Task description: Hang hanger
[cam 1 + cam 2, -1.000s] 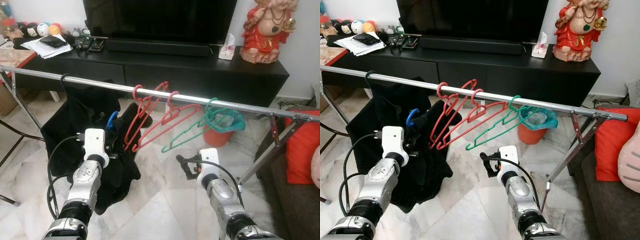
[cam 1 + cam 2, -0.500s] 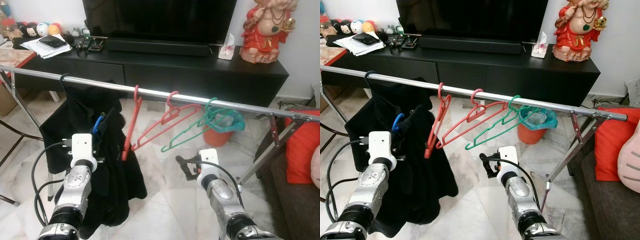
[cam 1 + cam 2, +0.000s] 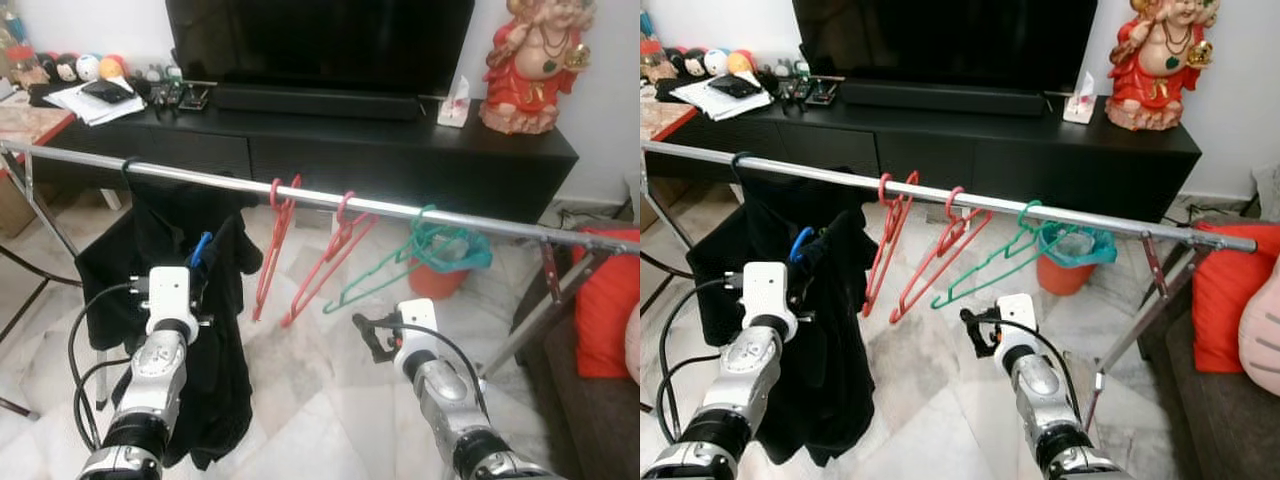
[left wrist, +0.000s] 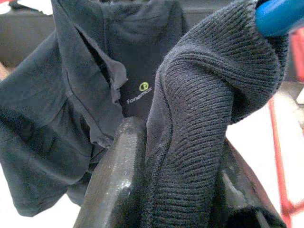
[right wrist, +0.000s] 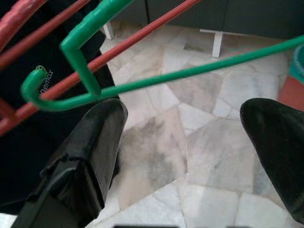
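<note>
A long silver rail [image 3: 420,211] runs right across the room, from the robot's left over to a folding leg on its right, and behind it a black TV cabinet [image 3: 400,150] carries a big dark television [image 3: 320,40] and a red figurine [image 3: 530,65].

On the rail, at the left end, a black T-shirt [image 3: 135,255] hangs down. Then two red hangers [image 3: 275,245] dangle steeply side by side near the middle, and a green hanger [image 3: 400,270] hooks on further right, swung out at a slant. An orange bin with a teal liner [image 3: 450,262] stands on the marble floor [image 3: 320,400] behind that green one.

Now the left gripper [image 4: 166,190], raised below the rail: its jaws are clamped on a fold of dark ribbed knit garment [image 4: 199,123], and that garment sits on a blue hanger [image 3: 200,248], just beside the black T-shirt. The blue hanger's hook is off the rail, lower than it, so it is not yet hung.

The right gripper [image 5: 190,147] is up too, jaws spread wide and holding nothing, the green hanger's tip close in front of it.
</note>
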